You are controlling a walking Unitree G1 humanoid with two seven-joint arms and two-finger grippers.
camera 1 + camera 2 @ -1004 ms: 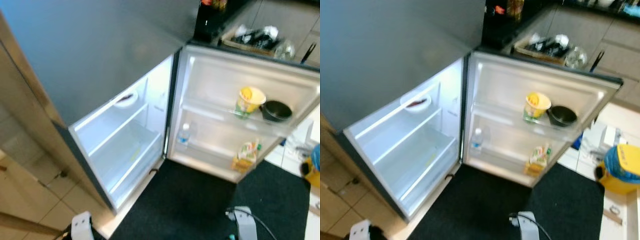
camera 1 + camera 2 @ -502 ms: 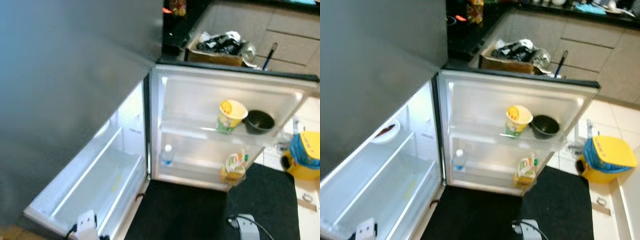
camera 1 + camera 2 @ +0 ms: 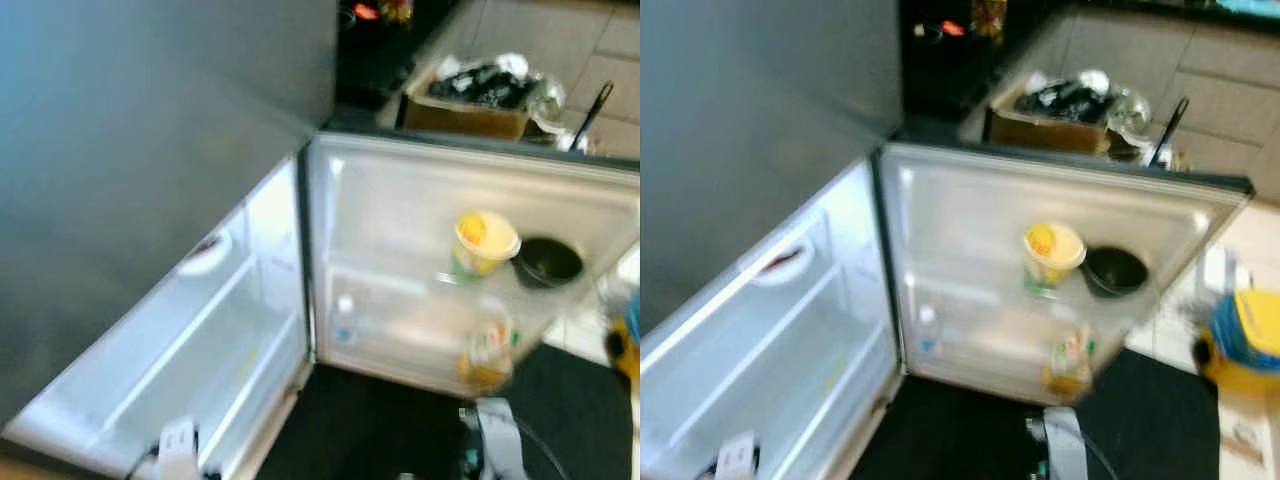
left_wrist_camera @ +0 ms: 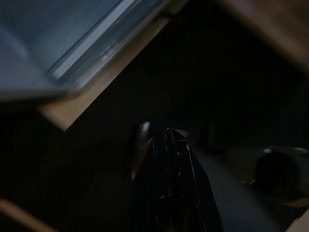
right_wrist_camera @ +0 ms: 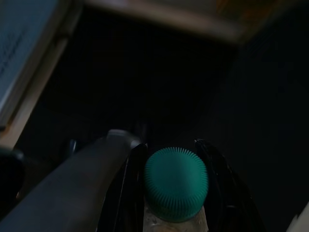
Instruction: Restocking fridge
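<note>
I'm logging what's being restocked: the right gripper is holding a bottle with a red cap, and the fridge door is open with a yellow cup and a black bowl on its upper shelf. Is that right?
Not quite: the bottle's cap is green, not red, as the right wrist view shows, with the right gripper closed around the bottle. The rest holds: the fridge door is open, with the yellow cup and black bowl on its upper shelf.

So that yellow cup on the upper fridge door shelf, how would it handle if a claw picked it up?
The yellow cup looks tall with a wide mouth, so it may tip if nudged near the rim. It looks like thin disposable stock, probably light and easily crushed. The black bowl close beside it leaves little room on that side.
</note>
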